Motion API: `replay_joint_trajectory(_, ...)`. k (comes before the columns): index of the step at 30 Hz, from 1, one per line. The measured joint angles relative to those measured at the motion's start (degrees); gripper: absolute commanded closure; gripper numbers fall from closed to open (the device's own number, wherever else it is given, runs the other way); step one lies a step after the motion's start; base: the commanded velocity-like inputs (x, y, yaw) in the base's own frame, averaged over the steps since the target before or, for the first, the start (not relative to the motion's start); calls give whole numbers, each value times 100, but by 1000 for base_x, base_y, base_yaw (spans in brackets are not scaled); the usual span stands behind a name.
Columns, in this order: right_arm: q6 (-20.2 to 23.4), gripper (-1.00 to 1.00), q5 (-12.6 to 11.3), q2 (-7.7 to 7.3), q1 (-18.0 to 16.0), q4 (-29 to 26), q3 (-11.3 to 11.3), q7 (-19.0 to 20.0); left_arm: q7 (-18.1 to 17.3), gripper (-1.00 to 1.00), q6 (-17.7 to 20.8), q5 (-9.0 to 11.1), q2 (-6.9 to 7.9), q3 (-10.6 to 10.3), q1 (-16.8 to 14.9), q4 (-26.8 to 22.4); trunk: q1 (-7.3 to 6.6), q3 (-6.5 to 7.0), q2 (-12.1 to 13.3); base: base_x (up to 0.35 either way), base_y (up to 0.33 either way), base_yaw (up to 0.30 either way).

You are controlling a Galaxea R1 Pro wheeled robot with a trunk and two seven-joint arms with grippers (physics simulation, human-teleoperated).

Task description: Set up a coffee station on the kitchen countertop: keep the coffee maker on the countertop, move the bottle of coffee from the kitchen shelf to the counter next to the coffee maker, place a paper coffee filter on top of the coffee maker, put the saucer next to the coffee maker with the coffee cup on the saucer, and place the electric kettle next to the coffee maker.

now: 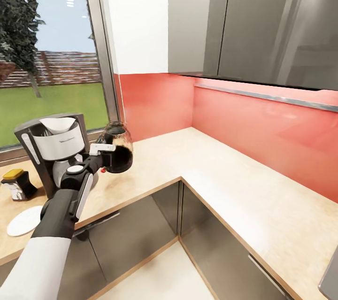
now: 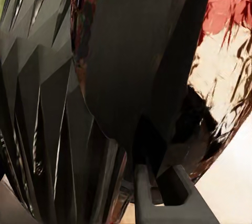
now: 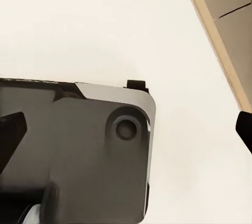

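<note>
While my left hand [image 1: 109,149] grips the electric kettle [image 1: 117,147] by its handle just above the counter [image 1: 225,182] beside the coffee maker [image 1: 54,150], I judge lowering and releasing come next.

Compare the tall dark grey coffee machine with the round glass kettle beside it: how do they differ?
The tall dark grey coffee maker is boxy and opaque, while the domed clear glass electric kettle is rounded and see-through. The coffee maker stands taller; the kettle is squat. A white paper coffee filter sits in the coffee maker's top, whereas the kettle has a black lid. The left gripper is at the kettle; nothing touches the coffee maker. Both are at the light wood countertop.
</note>
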Motion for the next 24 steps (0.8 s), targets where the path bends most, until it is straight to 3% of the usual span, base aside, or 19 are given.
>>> replay_joint_trajectory(10, -2, -100, 8, 2, 0, 0, 6, -2, 0, 100, 0, -10, 1, 0, 33, 226, 2, -1, 2, 86, 0, 3)
replay_joint_trajectory(19, 4, -100, 8, 2, 0, 1, 9, -2, 0, 100, -13, -7, 2, 8, 163, 283, 2, 0, 1, 1, 0, 159)
replay_joint_trajectory(24, 2, -100, 8, 2, 0, 3, 9, -1, 9, 100, -311, 49, -10, 7, 254, 490, 2, 0, 1, 0, 0, 12)
